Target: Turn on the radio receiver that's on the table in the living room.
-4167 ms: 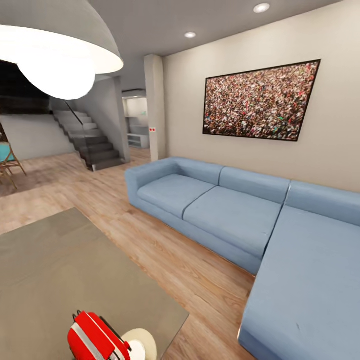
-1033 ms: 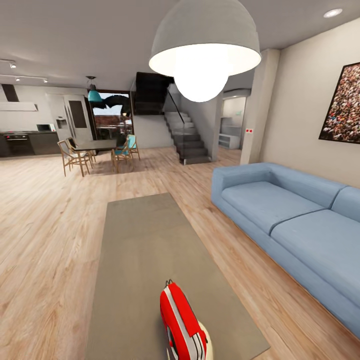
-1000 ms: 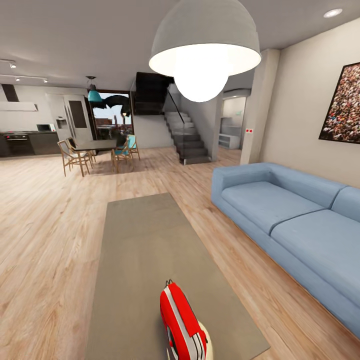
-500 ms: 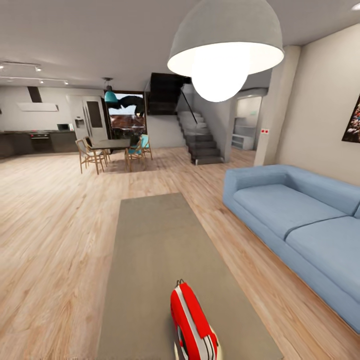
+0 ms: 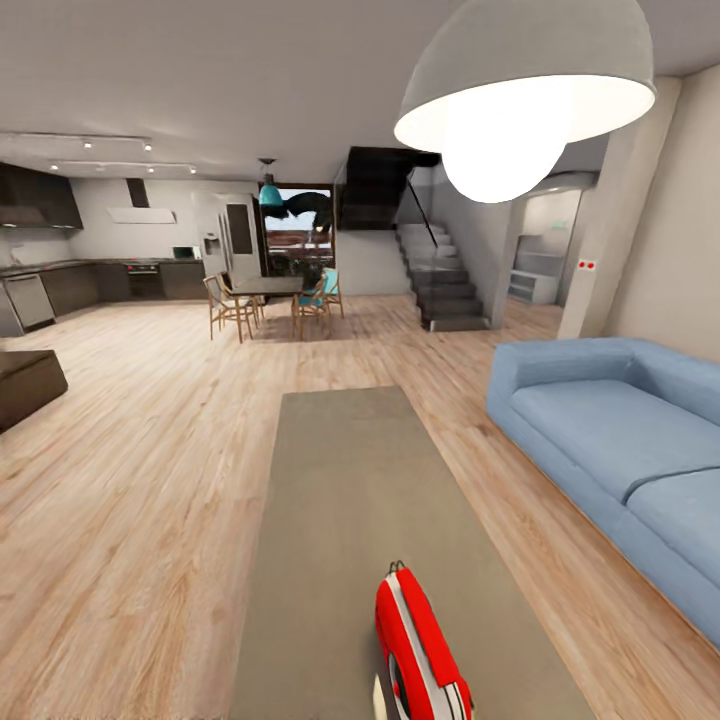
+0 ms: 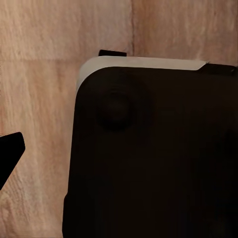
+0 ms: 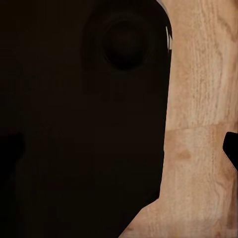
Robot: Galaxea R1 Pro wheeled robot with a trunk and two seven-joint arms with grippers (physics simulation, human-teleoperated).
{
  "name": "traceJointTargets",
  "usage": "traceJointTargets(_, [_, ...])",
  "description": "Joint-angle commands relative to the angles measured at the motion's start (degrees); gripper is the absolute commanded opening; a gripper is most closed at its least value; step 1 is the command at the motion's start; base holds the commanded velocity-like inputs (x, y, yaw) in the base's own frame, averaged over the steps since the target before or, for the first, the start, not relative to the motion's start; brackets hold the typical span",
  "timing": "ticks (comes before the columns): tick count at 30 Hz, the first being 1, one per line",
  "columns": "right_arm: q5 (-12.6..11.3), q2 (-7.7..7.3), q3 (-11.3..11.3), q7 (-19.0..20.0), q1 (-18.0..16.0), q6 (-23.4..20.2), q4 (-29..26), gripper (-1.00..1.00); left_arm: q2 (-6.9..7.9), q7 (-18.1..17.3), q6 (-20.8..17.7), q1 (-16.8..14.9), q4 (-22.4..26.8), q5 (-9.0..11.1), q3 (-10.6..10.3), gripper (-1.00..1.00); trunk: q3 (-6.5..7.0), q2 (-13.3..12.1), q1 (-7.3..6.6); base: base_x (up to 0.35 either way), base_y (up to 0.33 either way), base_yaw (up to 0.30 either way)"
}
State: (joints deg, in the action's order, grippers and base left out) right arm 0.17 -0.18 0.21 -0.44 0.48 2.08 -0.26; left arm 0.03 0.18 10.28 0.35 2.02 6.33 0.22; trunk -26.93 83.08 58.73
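The red radio receiver (image 5: 420, 650) with white stripes stands on its edge at the near end of the long grey-taupe table (image 5: 360, 480), seen end-on in the head view, its lower part cut off by the picture's edge. In the left wrist view, the left gripper (image 6: 119, 156) hangs over wood floor and a dark robot part, with one black fingertip (image 6: 10, 153) at the frame's edge. In the right wrist view, the right gripper (image 7: 119, 148) shows a fingertip (image 7: 231, 147) at the opposite edge. Both grippers look open and hold nothing.
A blue sofa (image 5: 620, 440) runs along the table's right side. A white dome lamp (image 5: 525, 95) hangs overhead. A dark low block (image 5: 25, 385) sits at the left. A dining table with chairs (image 5: 265, 300), a kitchen and stairs (image 5: 445, 290) lie far ahead. A pale disc (image 5: 380, 692) lies beside the radio.
The head view has swung left: sofa, lamp and radio sit further right in the picture, the crowd picture has left it, and the kitchen and dark block have come in. The radio has not moved.
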Motion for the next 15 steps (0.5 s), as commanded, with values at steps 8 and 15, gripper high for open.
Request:
traceJointTargets(8, [-0.1, 0.0, -0.1, 0.0, 0.0, -0.1, 0.0, 1.0, -0.01, 0.0, -0.1, 0.0, -0.1, -0.1, 0.0, 1.0, 0.0, 0.0, 0.0, 0.0, 0.0, 0.084])
traceJointTargets(15, [0.0, 0.0, 0.0, 0.0, 0.0, -0.1, 0.0, 1.0, 0.04, -0.1, -0.1, 0.0, -0.1, -0.1, 0.0, 1.0, 0.0, 0.0, 0.0, 0.0, -0.023, 0.004])
